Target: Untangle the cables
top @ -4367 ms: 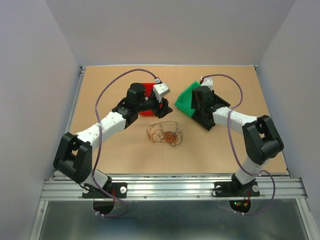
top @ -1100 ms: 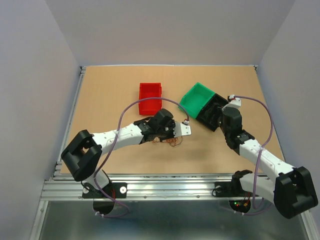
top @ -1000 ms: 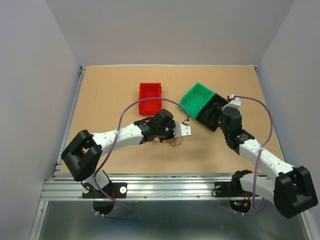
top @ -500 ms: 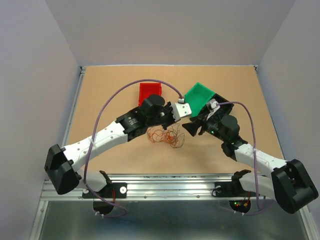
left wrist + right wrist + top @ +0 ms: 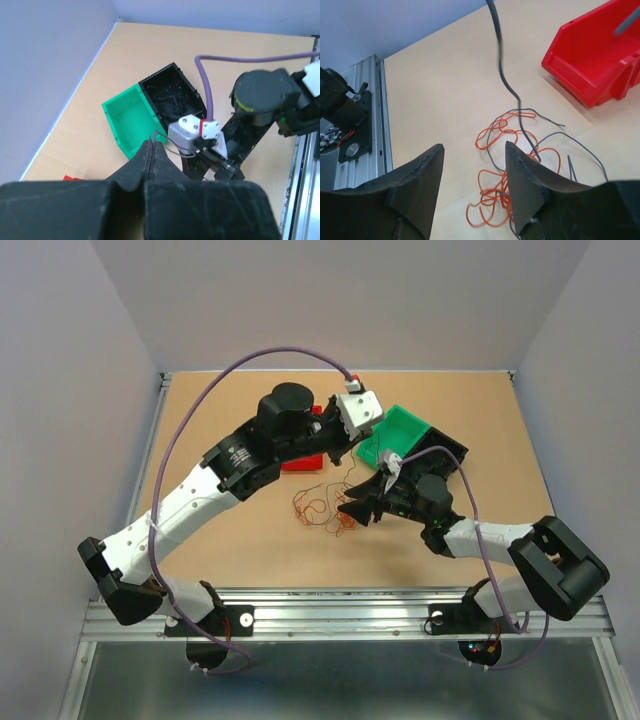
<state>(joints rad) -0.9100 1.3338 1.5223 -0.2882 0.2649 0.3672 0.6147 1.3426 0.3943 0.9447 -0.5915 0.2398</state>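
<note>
1. The cables [image 5: 322,510] lie as one loose heap of orange and dark loops on the table [image 5: 500,420]. They sit near the red bin [image 5: 298,460], on its side toward the arm bases. The loops cross one another throughout, so we judge the untangling barely begun.
2. One dark strand [image 5: 500,60] rises out of the heap and leaves the right wrist view at its top edge. We take it to be drawn upward so that its path through the orange loops is exposed and it can slide free.
3. The left hand [image 5: 152,145] is fully closed, pinching this strand at its very tips. It is held high above the table, beside the red bin's right edge. We read the height as lifting the strand, which still hangs slack.
4. The right hand [image 5: 474,150] hovers low, with the heap between it and the red bin. Its fingers stand moderately parted and hold nothing. We judge it placed to take or pin an orange loop while the left hand pulls against it.
5. The green bin [image 5: 400,430] stands to the right of the red bin, and the black bin [image 5: 170,92] touches the green one on the side away from the red bin. We suppose the bins await the separated strands, which is why the heap lies close to them.
</note>
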